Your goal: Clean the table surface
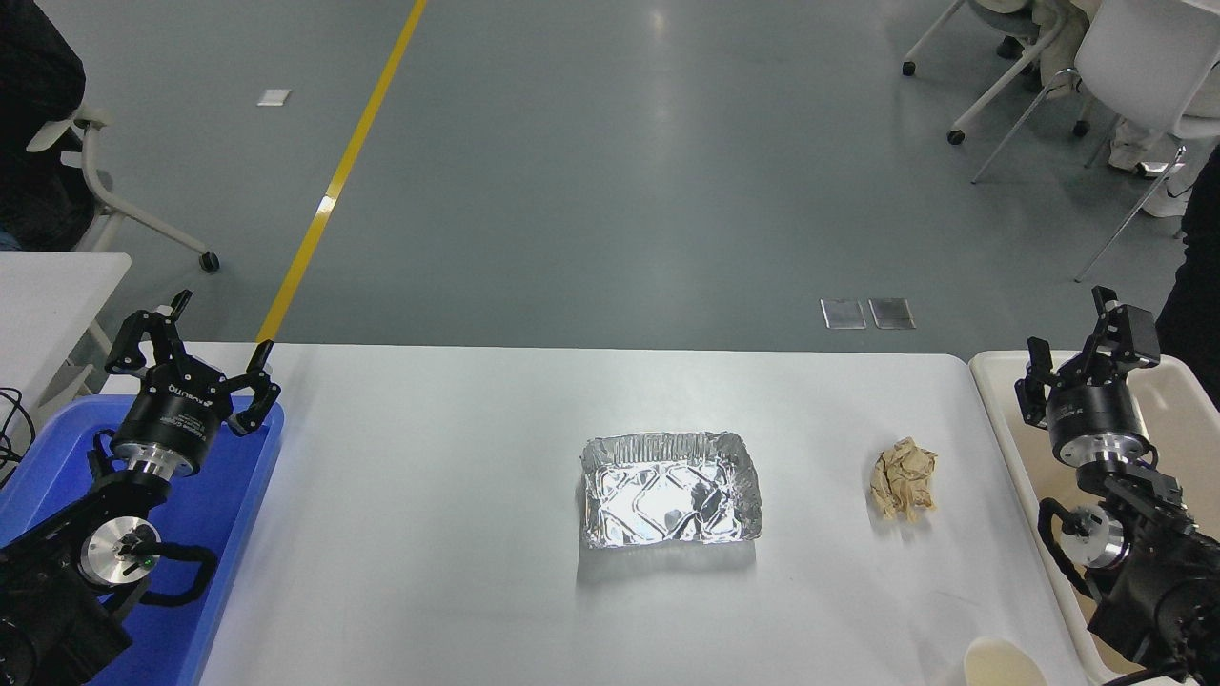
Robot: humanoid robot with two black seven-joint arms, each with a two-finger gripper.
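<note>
Nearest edge, lower right: pale cream paper cup [996, 662], rim only partly in frame, resting on the wide white matte tabletop w/ rounded corners [429, 534].

Mid-table: crinkled silver foil tray [671, 489], empty, upright; well apart to its right, crumpled brown paper wad [904, 478]. Both sitting on the tabletop, untouched.

Flanking: left black gripper [203, 362] parked over blue plastic bin [224, 514], fingers spread, holding nothing. Right black gripper [1087, 357] raised over beige plastic bin [1177, 419] at table's right edge, fingers apart, empty.

Beyond far edge: grey floor w/ yellow line [343, 162], white chairs [1134, 67] top right.

Step in hand, by the look of it: start of clearing, no litter picked yet. Next move probably calls for right arm swinging left & down to paper wad, closest item, then closing gently on soft, springy paper before dropping it in a bin.
</note>
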